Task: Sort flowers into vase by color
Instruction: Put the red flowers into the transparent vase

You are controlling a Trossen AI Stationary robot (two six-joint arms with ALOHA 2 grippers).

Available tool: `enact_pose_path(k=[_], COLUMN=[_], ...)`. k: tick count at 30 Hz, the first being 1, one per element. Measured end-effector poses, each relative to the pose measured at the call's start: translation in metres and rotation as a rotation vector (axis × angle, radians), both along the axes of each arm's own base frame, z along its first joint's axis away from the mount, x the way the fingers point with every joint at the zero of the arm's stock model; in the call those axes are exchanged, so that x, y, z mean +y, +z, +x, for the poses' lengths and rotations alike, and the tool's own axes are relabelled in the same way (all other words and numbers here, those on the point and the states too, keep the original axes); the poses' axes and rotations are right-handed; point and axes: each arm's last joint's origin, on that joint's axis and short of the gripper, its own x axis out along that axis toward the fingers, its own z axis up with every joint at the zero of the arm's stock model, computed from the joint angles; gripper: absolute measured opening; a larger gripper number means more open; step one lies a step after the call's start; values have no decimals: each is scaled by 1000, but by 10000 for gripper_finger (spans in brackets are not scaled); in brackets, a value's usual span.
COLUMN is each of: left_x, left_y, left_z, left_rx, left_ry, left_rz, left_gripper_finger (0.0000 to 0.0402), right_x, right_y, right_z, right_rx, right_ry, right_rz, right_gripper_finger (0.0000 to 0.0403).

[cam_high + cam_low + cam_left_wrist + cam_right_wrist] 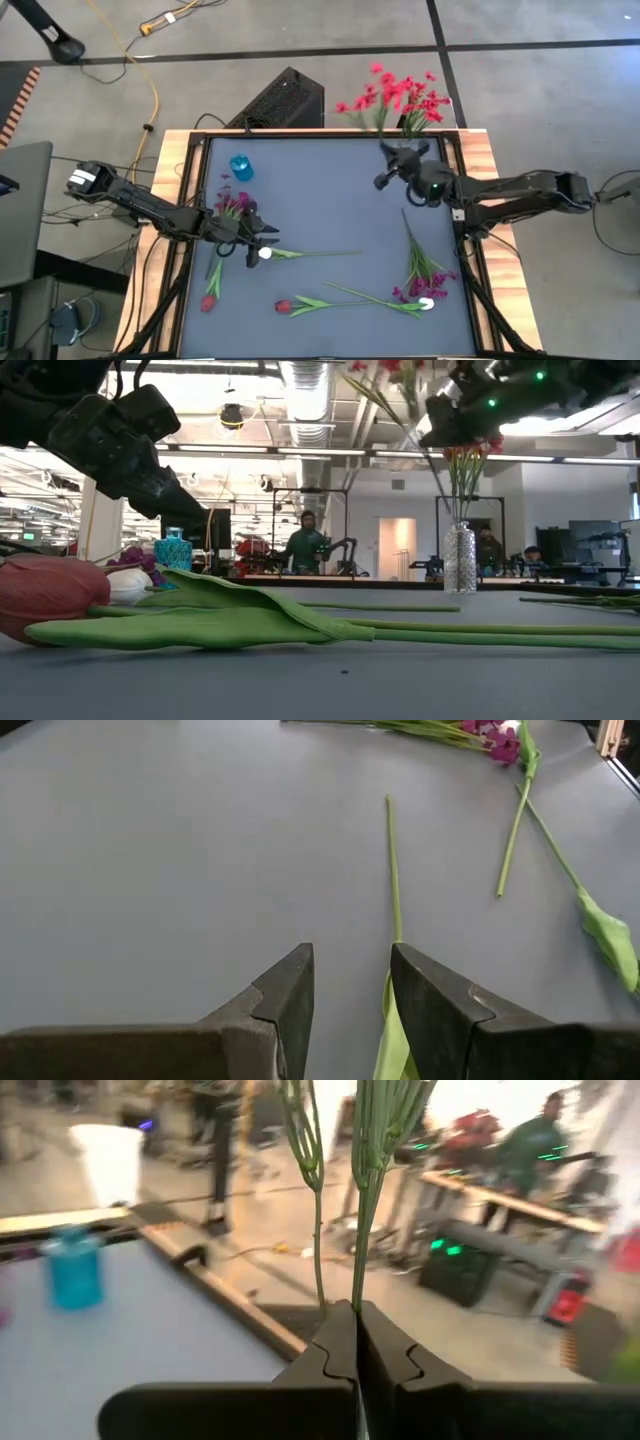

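Flowers on worktop (330,200): two red tulips (283,306), one white-headed stem (266,254), two magenta sprays, one with white bloom beside it; red spray (398,98) pinched by its stems in my right tool (357,1342), above clear vase (459,558) at far edge; blue vase (240,167) far left, contents unclear; my left tool (350,1005) spread over white-headed stem.

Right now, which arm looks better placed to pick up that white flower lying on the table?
Left. The left gripper hovers open right by the white flower, while the right gripper is shut on red flowers at the far edge.
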Motion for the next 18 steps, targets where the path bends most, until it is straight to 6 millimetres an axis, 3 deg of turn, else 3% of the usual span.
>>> enact_pose_path(k=[9,18], left_x=[1,1], left_y=[0,1], left_z=[0,0], left_rx=[-7,-8], left_ry=[25,36], left_rz=[11,37], left_gripper_finger=[123,123], right_x=[-36,-50], right_y=[-6,-5], right_z=[-22,-27], right_rx=[-57,-67], right_ry=[-188,-230], right_rz=[-58,-66], right_gripper_finger=[19,20])
